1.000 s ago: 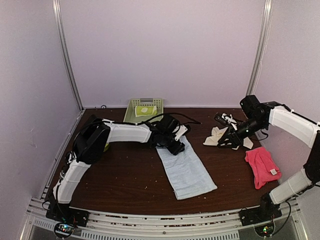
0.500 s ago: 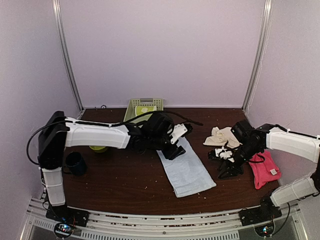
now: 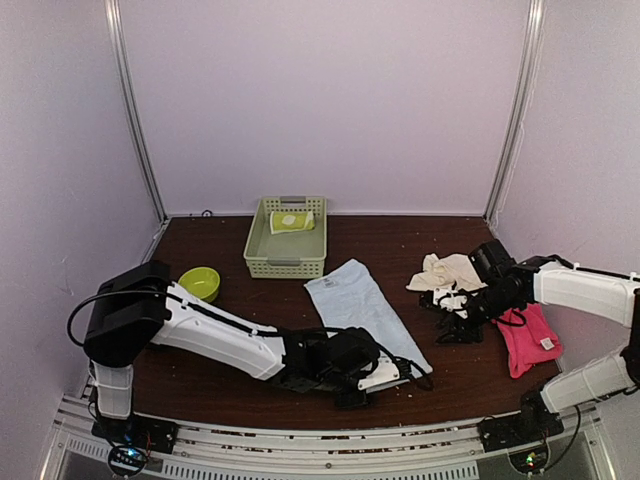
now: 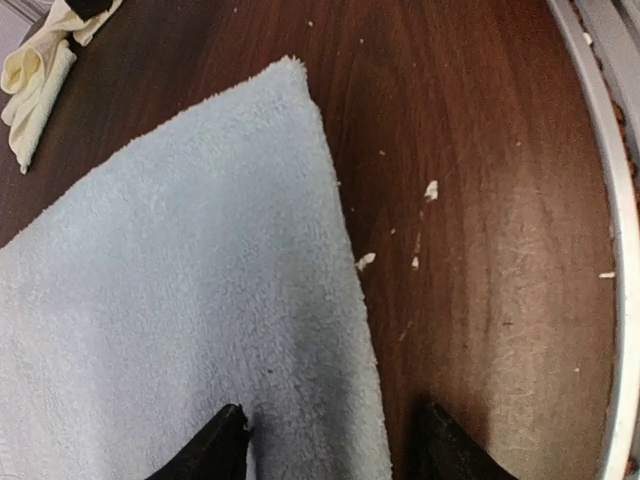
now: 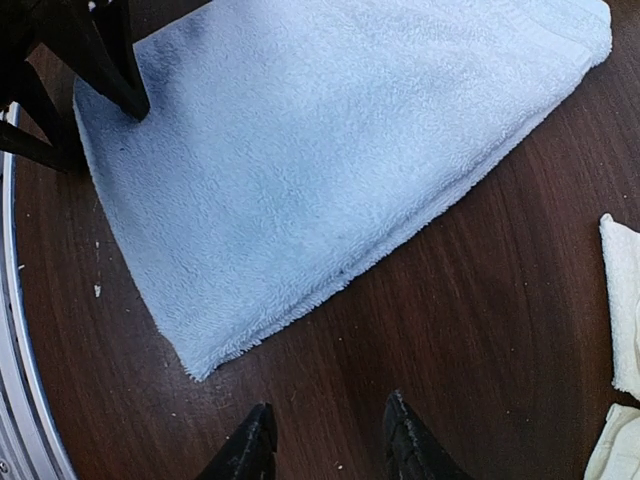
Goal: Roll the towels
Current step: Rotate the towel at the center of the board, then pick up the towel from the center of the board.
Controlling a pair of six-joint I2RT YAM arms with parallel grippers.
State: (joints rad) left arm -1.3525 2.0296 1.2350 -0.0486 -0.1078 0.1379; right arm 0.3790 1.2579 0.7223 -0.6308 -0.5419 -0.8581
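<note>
The light blue towel [image 3: 365,312] is the largest cloth here, a plush rectangle spread flat and unrolled on the dark wooden table [image 3: 240,305]. It stretches away from the left gripper [image 4: 335,450], which sits low at the towel's near end. Its jaws are well apart and hold nothing. One finger is over the pile and the other over bare wood, with the towel's near edge running between them. The right gripper [image 5: 325,445] is partly open and also empty, with only tabletop between its fingers. The blue towel's long edge lies just ahead of it in its wrist view. The crumpled cream-white towel [image 3: 447,270] is just beyond this gripper, and the bunched hot pink towel [image 3: 522,338], showing its white tag, is back beside the gripper's arm. A folded lime-green towel [image 3: 292,221] lies in the green basket [image 3: 262,262], well away from both grippers. That makes four towels, one of each colour, plus one basket and one green bowl [image 3: 200,282].
</note>
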